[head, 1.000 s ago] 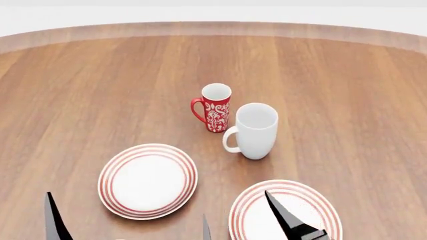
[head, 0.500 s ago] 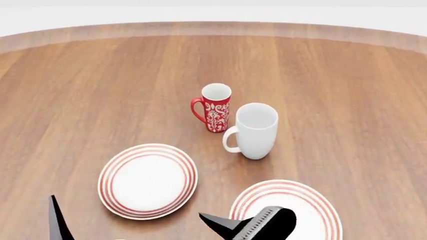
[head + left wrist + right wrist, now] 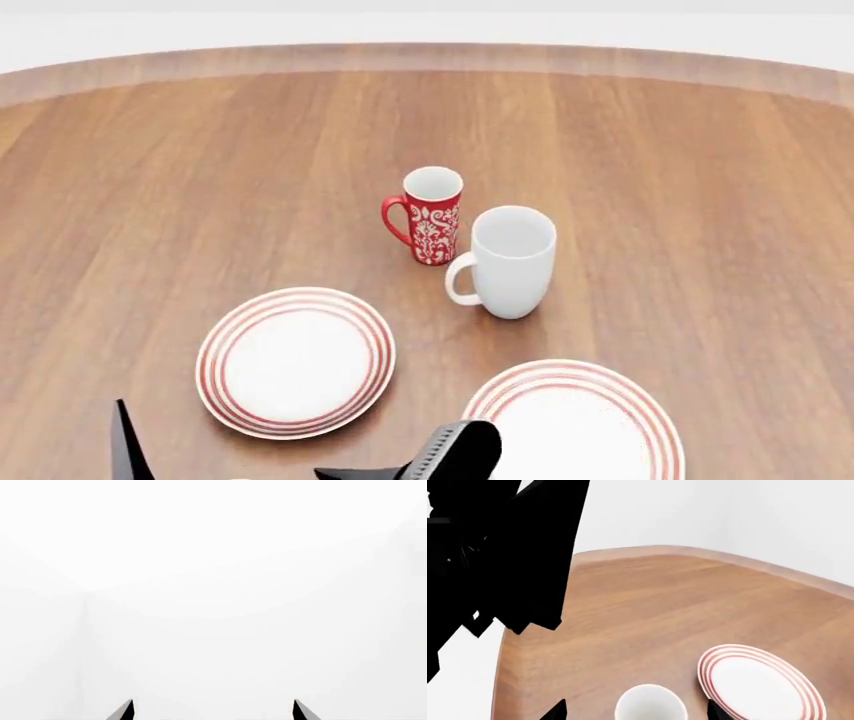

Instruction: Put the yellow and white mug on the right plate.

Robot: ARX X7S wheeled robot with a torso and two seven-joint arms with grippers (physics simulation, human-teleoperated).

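Observation:
In the right wrist view a mug with a white inside [image 3: 650, 706] sits low between my right gripper's [image 3: 635, 712] two spread fingertips. Only its rim and inside show, with a faint yellow tinge at the rim, so I take it for the yellow and white mug. Just a sliver of it shows at the bottom edge of the head view. There the right gripper [image 3: 367, 472] lies at the bottom edge, pointing left, just left of the right plate [image 3: 627, 400], which is bare. My left gripper [image 3: 212, 711] is open and sees only white; both of its fingertips show at the bottom.
The left plate [image 3: 296, 362] lies left of centre and also shows in the right wrist view [image 3: 760, 685]. A slim red patterned mug [image 3: 431, 215] and a taller white mug [image 3: 507, 262] stand behind the plates. The table's curved edge [image 3: 500, 645] runs well behind the mugs.
My right gripper has swung left off the right plate and turned to point left along the bottom edge. The left finger has sunk slightly. Mugs and plates have not moved.

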